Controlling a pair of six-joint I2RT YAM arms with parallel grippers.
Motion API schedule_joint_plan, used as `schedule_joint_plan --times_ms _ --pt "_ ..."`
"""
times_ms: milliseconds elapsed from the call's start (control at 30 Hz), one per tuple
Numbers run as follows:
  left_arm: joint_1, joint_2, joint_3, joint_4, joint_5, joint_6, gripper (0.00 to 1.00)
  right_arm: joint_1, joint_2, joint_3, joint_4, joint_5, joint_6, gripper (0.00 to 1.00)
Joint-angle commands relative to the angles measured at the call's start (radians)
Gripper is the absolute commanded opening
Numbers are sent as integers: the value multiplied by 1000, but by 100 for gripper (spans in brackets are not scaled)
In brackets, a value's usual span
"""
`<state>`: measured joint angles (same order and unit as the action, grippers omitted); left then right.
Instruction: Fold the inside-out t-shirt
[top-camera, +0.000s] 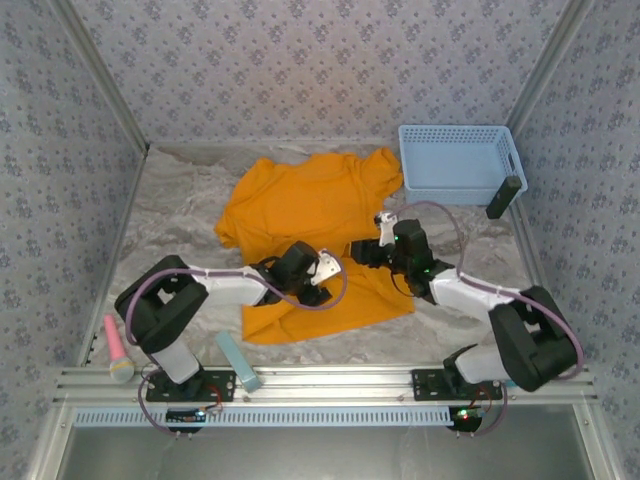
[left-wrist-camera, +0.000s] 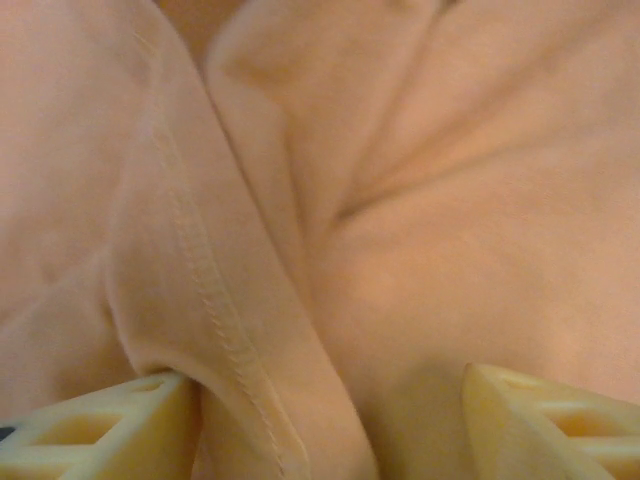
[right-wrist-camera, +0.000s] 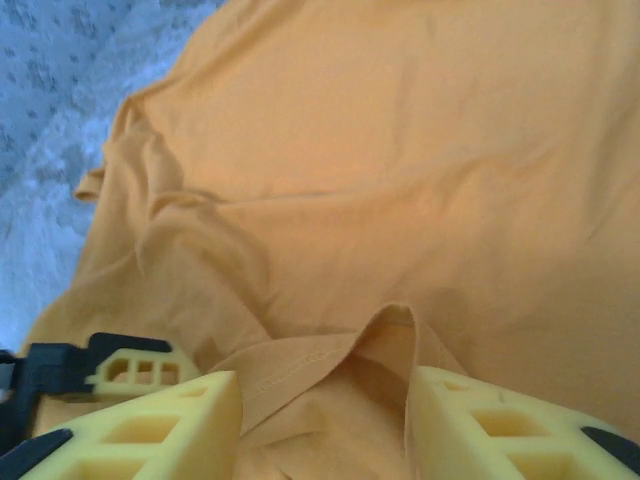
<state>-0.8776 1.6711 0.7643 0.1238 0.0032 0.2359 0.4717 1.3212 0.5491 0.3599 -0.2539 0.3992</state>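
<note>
Clutter first, at the near left edge of the surface (top-camera: 180, 200): a pink-handled tool (top-camera: 115, 348), then a pale blue object (top-camera: 238, 360) beside the left arm's base. The left gripper (top-camera: 322, 272) is pressed down onto the near half of the inside-out t-shirt (top-camera: 300, 205). Its jaws stand apart, with a stitched fold of fabric bunched between them and nothing clamped. The shirt lies spread across the middle of the surface, rumpled toward the near side. Just right of centre, the right gripper (top-camera: 358, 250) hovers over the cloth, jaws parted around a raised loop of hem, not pinching it. A light blue basket (top-camera: 455, 165) sits in the far right corner, with a dark object (top-camera: 503, 197) leaning at its near right corner.
</note>
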Motion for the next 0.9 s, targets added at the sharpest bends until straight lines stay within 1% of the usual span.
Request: schedule_joint_plan --times_ms 0,33,100,133,200,267,367,467,500,600,633,767,833,867 --pt "0 29 55 -61 -96 55 50 -20 -89 16 -88 0 53 49" --pt "0 29 58 -66 -98 60 34 -21 -111 12 -93 -1 52 48" --pt "13 8 67 -81 -74 53 7 -17 -146 3 -114 -20 26 48" --pt "23 -17 81 -113 -63 29 3 -12 -157 2 -136 -29 4 48" --pt "48 -80 103 -168 -10 -22 1 5 -174 -11 -171 -40 -37 48" --pt "74 -154 105 -187 48 -63 0 33 -182 -38 -174 -84 -78 49" --pt "119 -243 110 -200 148 -133 0 112 -164 -75 -132 -125 -134 50" --pt "144 -300 131 -233 197 -175 0 214 -115 -74 -79 -85 -157 54" --pt "152 -314 138 -239 209 -188 0 248 -92 -72 -50 -60 -159 54" --pt "172 -329 154 -233 253 -212 0 376 -6 -65 46 128 -200 57" --pt "177 -326 165 -237 267 -217 0 405 33 -60 79 190 -198 59" --pt "184 -328 205 -271 291 -219 0 462 222 -6 216 325 -145 65" --pt "190 -339 208 -270 308 -228 0 472 303 42 227 418 -130 66" --pt "193 -345 208 -269 315 -235 0 473 329 64 227 443 -137 67"
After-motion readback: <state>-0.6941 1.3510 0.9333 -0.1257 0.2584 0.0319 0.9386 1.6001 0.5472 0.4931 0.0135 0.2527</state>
